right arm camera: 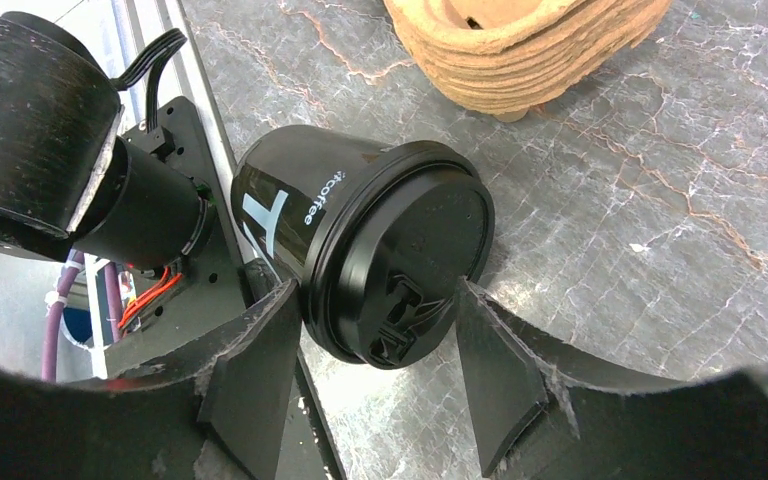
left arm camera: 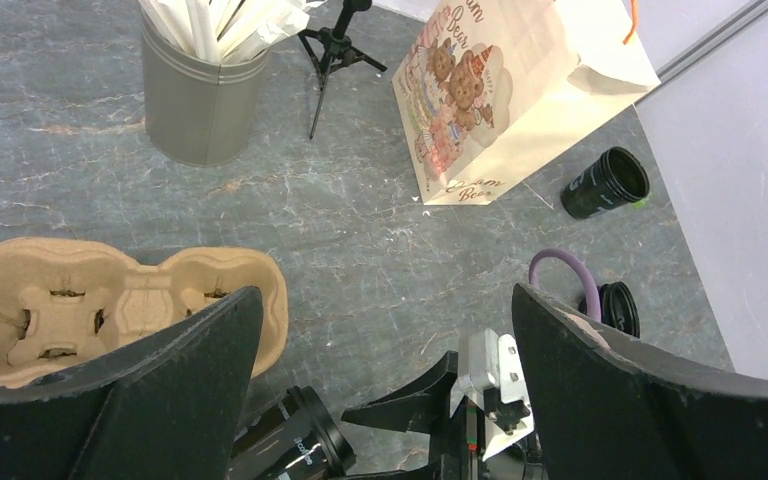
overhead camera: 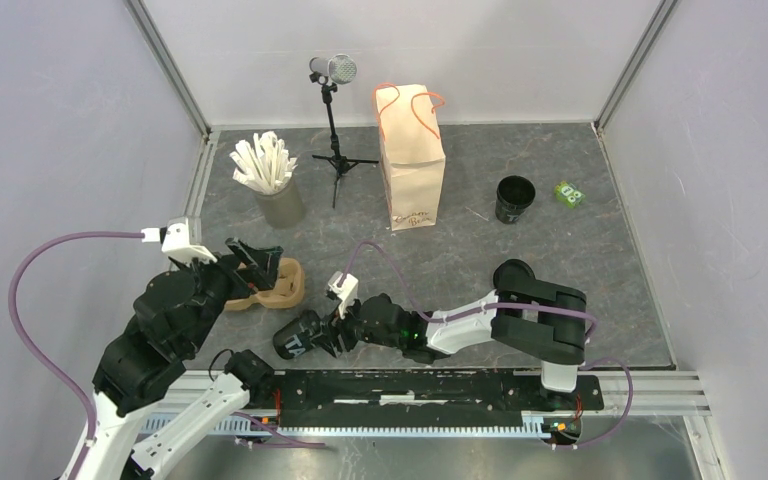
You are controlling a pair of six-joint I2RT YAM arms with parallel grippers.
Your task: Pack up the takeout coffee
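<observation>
Black cup (right arm camera: 305,205) lies toppled, right gripper (right arm camera: 380,300) spread before its lid (right arm camera: 410,255). Push past the lid, then squeeze gently

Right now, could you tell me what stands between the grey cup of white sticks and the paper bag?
A small microphone tripod stands between them, clearest in the top view.

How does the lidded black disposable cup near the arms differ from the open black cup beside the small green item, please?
The lidded black cup lies on its side; the open black cup stands upright. The first wears a round black lid; the second has none. Both are small black cups.
</observation>
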